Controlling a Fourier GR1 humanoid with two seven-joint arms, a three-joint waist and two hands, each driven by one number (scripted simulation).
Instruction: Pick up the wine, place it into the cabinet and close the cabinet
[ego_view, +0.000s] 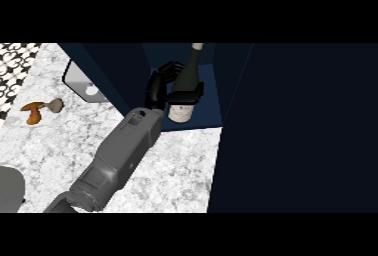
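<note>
A dark green wine bottle (187, 75) with a pale label is held tilted in my hand inside the open dark blue cabinet (210, 107). My left hand (159, 86) reaches into the cabinet from the lower left. Its fingers curl round the bottle's left side and the thumb (186, 94) lies across the bottle's body just above the label. The grey left forearm (118, 155) stretches over the marble counter. A grey thing on the counter shows at the lower left edge.
The cabinet's open door (295, 125) fills the right side as a large dark panel. A second dark panel (100, 70) stands left of the opening. A grey-white block (83, 82) and a brown mushroom-like item (35, 112) lie on the counter (177, 170).
</note>
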